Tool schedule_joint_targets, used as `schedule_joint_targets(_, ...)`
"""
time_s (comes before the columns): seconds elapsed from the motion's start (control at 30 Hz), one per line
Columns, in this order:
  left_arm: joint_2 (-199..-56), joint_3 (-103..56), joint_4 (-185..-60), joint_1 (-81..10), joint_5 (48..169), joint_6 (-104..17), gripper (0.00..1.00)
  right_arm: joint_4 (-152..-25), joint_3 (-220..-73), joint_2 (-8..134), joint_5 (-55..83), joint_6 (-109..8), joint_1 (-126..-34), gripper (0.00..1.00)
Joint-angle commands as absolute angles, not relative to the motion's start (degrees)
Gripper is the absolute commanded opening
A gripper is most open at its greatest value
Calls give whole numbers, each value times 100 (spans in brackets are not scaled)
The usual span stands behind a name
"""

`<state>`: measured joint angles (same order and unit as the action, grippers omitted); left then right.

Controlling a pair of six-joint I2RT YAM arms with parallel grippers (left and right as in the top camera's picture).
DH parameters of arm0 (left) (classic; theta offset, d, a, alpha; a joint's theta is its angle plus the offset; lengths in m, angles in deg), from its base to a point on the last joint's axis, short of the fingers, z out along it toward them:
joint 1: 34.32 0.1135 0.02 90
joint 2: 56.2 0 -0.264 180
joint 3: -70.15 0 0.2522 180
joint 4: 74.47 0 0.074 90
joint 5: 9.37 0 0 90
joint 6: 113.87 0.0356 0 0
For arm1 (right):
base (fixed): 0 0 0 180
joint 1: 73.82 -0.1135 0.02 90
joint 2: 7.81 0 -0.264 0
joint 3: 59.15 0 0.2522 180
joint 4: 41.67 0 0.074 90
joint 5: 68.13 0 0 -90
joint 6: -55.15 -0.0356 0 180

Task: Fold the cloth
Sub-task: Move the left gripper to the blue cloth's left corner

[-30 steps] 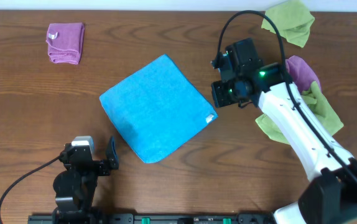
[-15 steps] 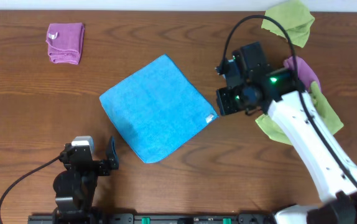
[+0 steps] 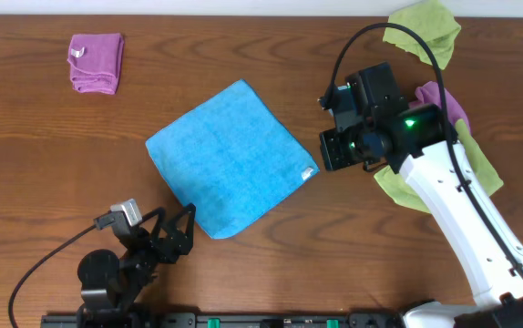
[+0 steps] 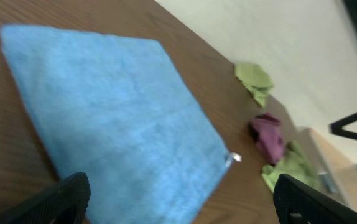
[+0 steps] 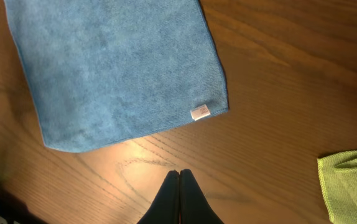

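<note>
Sky-blue cloth (image 3: 230,159) lies with its tagged corner (image 5: 199,112) just ahead of the right gripper (image 5: 179,177), pinched together; the left gripper (image 3: 178,228), spread apart, faces its near edge.

table (image 3: 25,164): bears everything below
cloth (image 3: 230,159): flat at mid-table, corners toward 12, 3, 6 and 9 o'clock
tag (image 3: 308,173): on the cloth's 3 o'clock corner
left gripper (image 3: 172,228): at the cloth's 7 o'clock, just beside its edge
right gripper (image 5: 180,186): at the cloth's 3 o'clock, over bare table near the tag
folded rag (image 3: 96,62): at 10 o'clock, well apart from the cloth
far rag (image 3: 421,32): at 2 o'clock, by the back edge
rag heap (image 3: 466,159): at 3 o'clock, partly under the right arm
</note>
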<state>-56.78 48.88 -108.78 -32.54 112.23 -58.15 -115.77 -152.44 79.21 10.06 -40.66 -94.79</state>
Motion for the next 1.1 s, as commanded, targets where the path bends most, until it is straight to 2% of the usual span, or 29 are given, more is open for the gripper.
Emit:
schedule_joint_targets(0.0,-5646,4982,-10878,-3247,11603,-6289,95,-11566,-15220,7801,962,-3989,-9512,1)
schedule_joint_targets(0.27,-5978,4969,-10306,-3247,11408,-6287,96,-11315,-15220,7801,965,-3893,-9510,1)
schedule_joint_targets(0.47,-7624,4477,-9816,-3247,11168,-5490,96,-10958,-15220,7801,962,-3897,-9388,1)
schedule_joint_targets(0.9,-11938,1671,-9921,-3249,10750,-3321,96,-10725,-15220,7803,1013,-3718,-9016,1)
schedule_joint_targets(1.07,-13326,248,-10697,-3341,10093,-2637,96,-10397,-15220,7827,1006,-3688,-8848,1)
